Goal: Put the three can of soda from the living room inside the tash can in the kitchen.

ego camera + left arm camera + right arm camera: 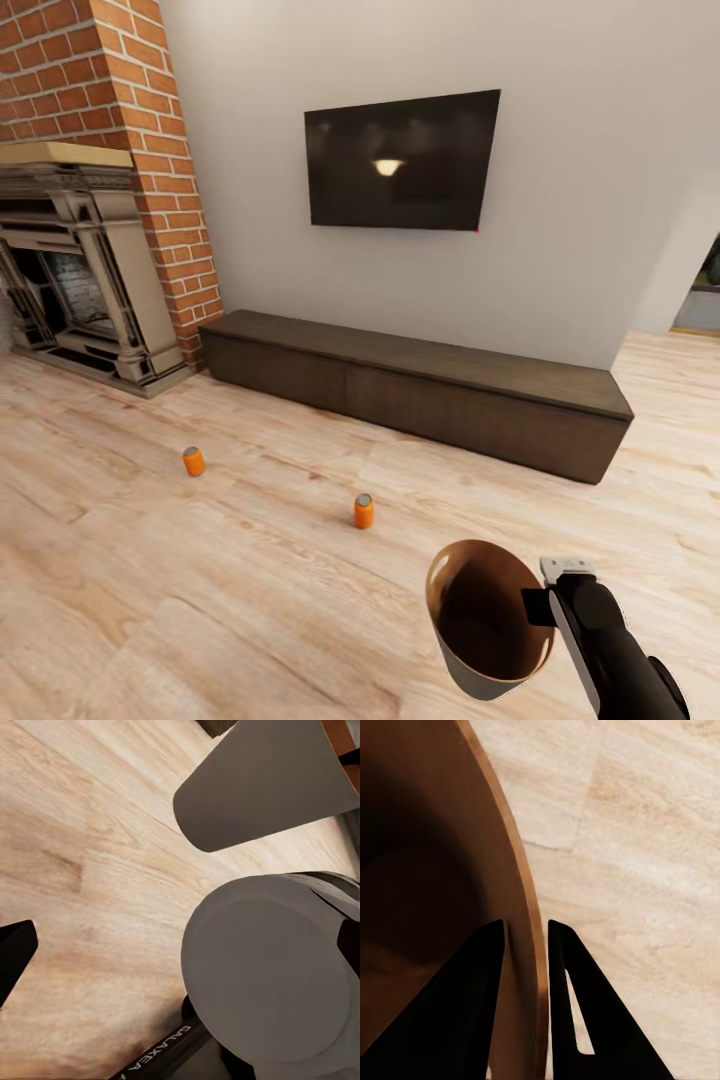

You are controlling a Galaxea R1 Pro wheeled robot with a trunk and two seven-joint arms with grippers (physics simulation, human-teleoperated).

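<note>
Soda cans: two were seen upright on the floor, one [193, 461] centre-left, one [364, 511] mid-frame. The trash can [480, 625], lower right, was held by its rim in the closed right gripper [525, 945]. Left gripper state could not be told. Approach judged next.

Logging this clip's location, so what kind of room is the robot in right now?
Most likely a living room: a red-brick fireplace, a wall-hung black TV and a long low dark-wood cabinet on a light wood floor.

The light wood floor [200, 600] carries two upright orange cans, one [193, 461] nearer the fireplace [80, 280], the other [364, 511] before the long cabinet [420, 385].
</note>
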